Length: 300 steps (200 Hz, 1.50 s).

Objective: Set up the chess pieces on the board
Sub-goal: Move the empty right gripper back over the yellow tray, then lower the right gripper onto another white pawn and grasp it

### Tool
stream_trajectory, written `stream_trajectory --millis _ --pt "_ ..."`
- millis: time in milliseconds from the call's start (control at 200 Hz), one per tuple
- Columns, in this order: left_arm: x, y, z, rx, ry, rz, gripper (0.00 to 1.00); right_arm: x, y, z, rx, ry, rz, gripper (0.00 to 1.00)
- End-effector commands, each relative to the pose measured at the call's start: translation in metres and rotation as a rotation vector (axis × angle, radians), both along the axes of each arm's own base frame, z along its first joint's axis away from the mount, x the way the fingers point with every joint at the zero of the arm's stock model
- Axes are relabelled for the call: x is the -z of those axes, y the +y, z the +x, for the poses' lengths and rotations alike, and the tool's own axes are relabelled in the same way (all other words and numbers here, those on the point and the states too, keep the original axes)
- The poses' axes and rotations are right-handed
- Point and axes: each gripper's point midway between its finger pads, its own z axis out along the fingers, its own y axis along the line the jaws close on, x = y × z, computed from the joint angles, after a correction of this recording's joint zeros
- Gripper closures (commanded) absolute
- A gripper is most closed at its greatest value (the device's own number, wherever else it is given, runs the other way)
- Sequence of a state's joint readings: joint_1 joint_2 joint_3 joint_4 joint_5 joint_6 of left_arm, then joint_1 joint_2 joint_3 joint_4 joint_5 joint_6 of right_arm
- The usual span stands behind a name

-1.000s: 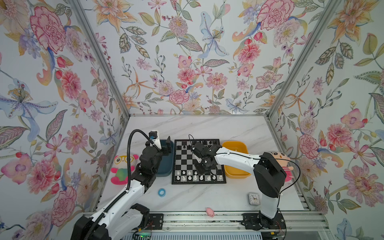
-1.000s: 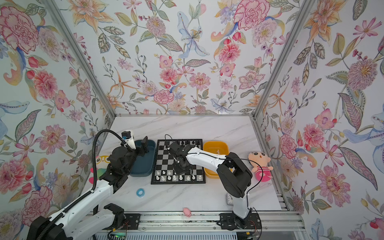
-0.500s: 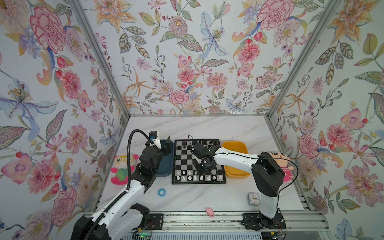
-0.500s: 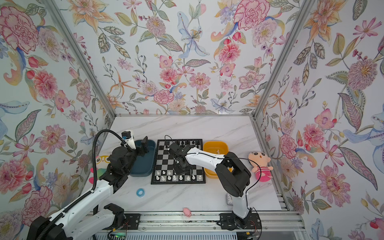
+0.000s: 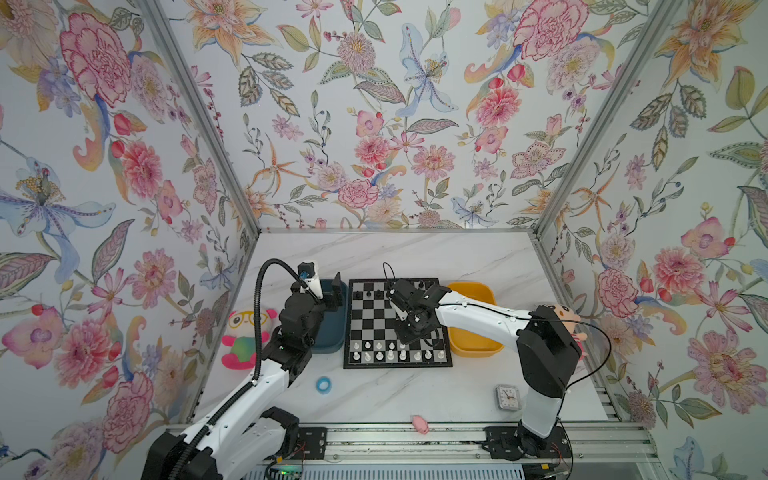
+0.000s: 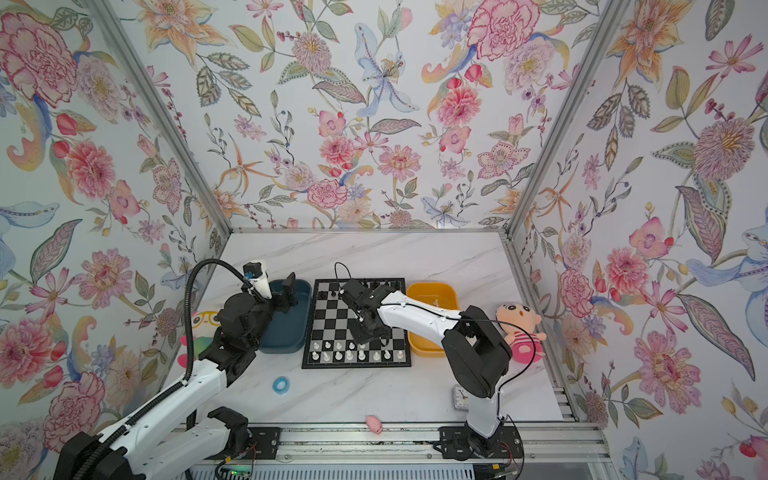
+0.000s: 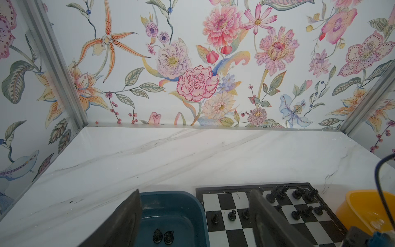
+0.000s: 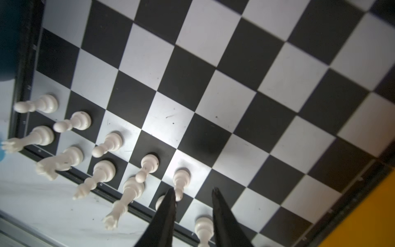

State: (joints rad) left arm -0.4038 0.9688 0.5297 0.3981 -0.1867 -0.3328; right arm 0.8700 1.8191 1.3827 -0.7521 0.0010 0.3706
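White marble table (image 5: 415, 257) inside floral walls, with the board (image 5: 374, 316) lying mid-table. White chess pieces (image 5: 390, 355) stand in its 2 front-edge rows, black ones (image 7: 277, 193) along the far side. Right claw (image 8: 192, 190) hovers over the white rows, slightly parted, empty. Left claw (image 7: 195, 191) gapes wide over the teal bin (image 7: 171, 205) — empty.

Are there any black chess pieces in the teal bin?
Yes, the left wrist view shows two black chess pieces sitting side by side on the floor of the teal bin.
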Motion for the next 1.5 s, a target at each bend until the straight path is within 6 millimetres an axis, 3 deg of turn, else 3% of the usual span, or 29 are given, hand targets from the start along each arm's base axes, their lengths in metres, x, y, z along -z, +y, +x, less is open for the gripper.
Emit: stream_trajectory --millis 0,130,290,420,545,841,1496 --pt "-0.003 0.003 0.001 -0.006 -0.014 -0.015 0.2 -0.043 -0.019 0.02 0.038 -0.094 0.034 0.68" --pt "-0.001 0.002 0.003 -0.003 -0.007 -0.013 0.2 -0.055 -0.068 0.041 0.127 -0.14 0.0 0.67" --pt "0.002 0.001 0.005 -0.004 0.003 -0.012 0.2 -0.048 -0.134 0.058 0.255 -0.143 -0.05 0.66" --pt "0.004 -0.001 0.008 -0.001 0.012 -0.012 0.2 -0.035 -0.17 0.066 0.315 -0.134 -0.096 0.66" --pt "0.006 -0.002 0.011 0.0 0.022 -0.01 0.21 -0.016 -0.193 0.071 0.36 -0.104 -0.107 0.68" --pt "0.009 -0.005 0.017 0.004 0.038 -0.003 0.21 0.014 -0.216 0.08 0.409 -0.057 -0.103 0.69" --pt "0.009 -0.008 0.021 0.008 0.044 0.003 0.21 0.044 -0.219 0.098 0.42 -0.018 -0.087 0.74"
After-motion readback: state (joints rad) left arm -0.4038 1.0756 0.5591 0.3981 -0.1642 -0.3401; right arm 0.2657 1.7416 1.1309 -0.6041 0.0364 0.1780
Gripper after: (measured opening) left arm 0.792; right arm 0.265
